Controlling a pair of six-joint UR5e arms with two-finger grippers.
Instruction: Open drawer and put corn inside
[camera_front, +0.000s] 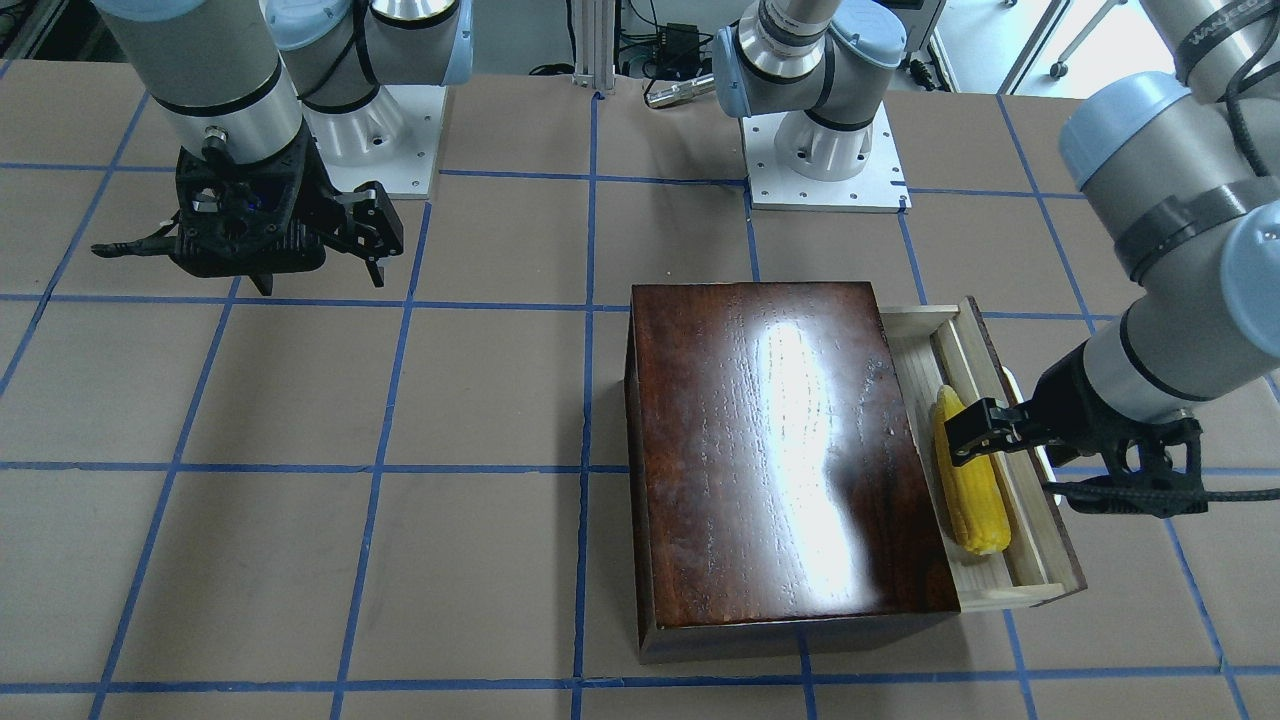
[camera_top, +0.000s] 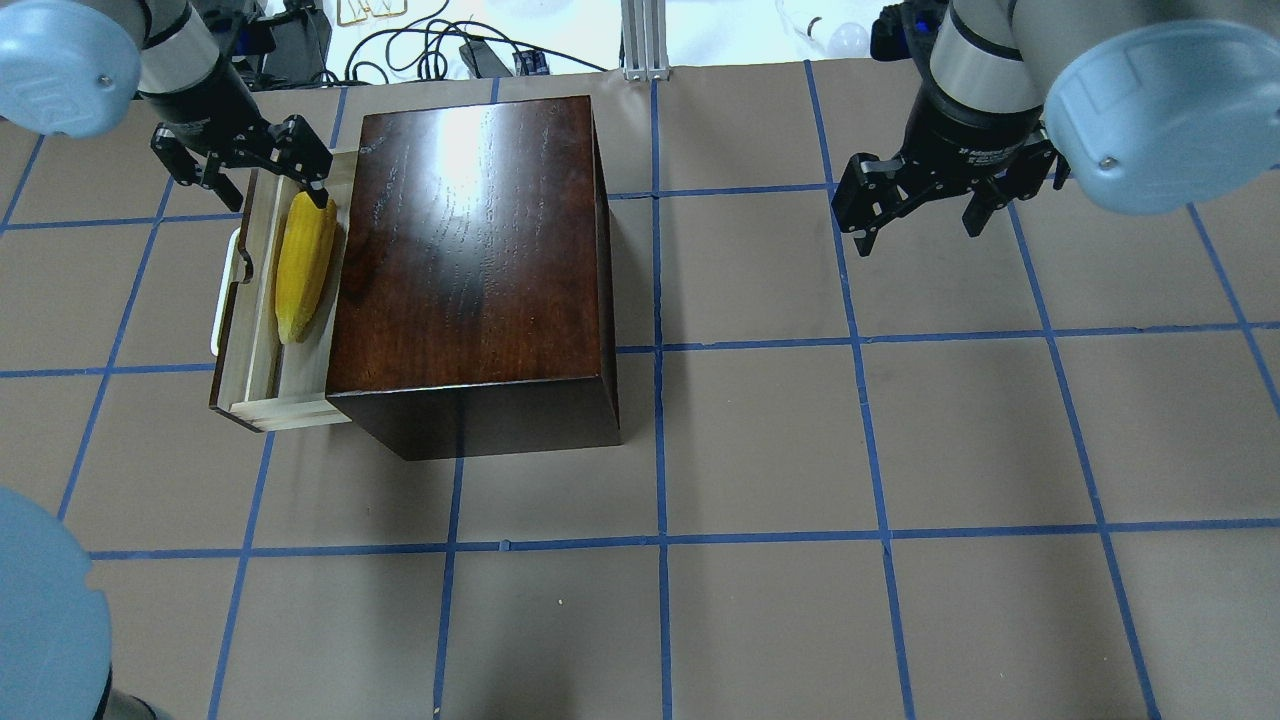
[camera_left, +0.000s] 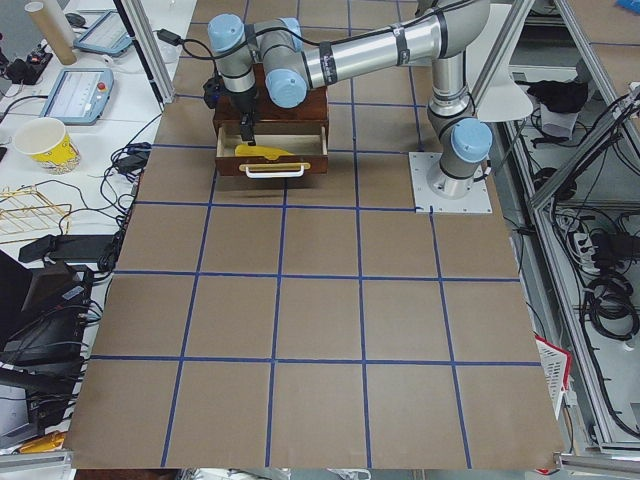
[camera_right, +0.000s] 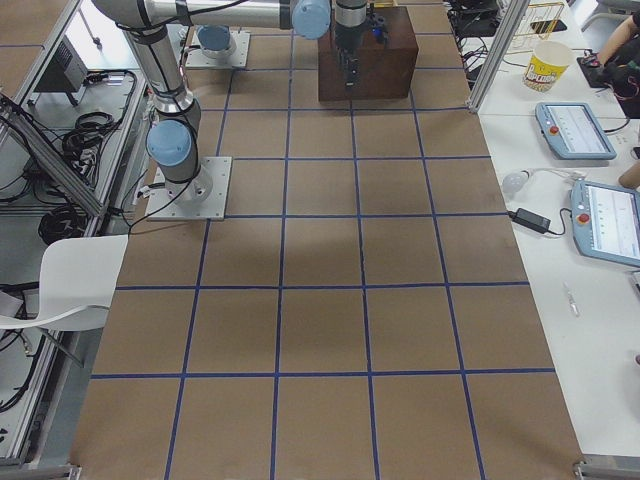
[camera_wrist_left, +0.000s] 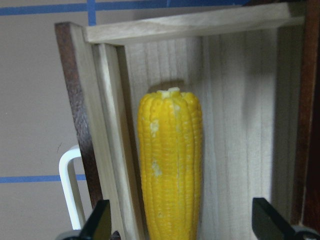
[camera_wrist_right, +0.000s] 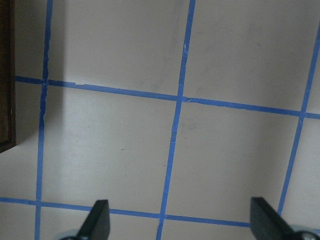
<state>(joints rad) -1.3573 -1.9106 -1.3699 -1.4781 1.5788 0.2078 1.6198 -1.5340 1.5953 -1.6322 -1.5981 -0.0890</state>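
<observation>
The drawer (camera_top: 262, 405) is pulled out of the dark wooden box (camera_top: 470, 270) to the box's left, white handle (camera_top: 222, 300) outermost. The yellow corn (camera_top: 303, 265) lies lengthwise on the drawer's pale floor. My left gripper (camera_top: 262, 190) hovers over the corn's far end, jaws wide open and apart from the cob. In the left wrist view the corn (camera_wrist_left: 170, 165) lies between the two fingertips (camera_wrist_left: 100, 222). The front view shows the corn (camera_front: 972, 495), the drawer (camera_front: 1010, 592) and the left gripper (camera_front: 1000, 450). My right gripper (camera_top: 915, 215) is open and empty, far right.
The box (camera_front: 780, 450) stands on brown table paper with a blue tape grid. The right wrist view shows bare paper and the box's edge (camera_wrist_right: 6, 75). Both arm bases (camera_front: 825, 150) are at the robot's side of the table.
</observation>
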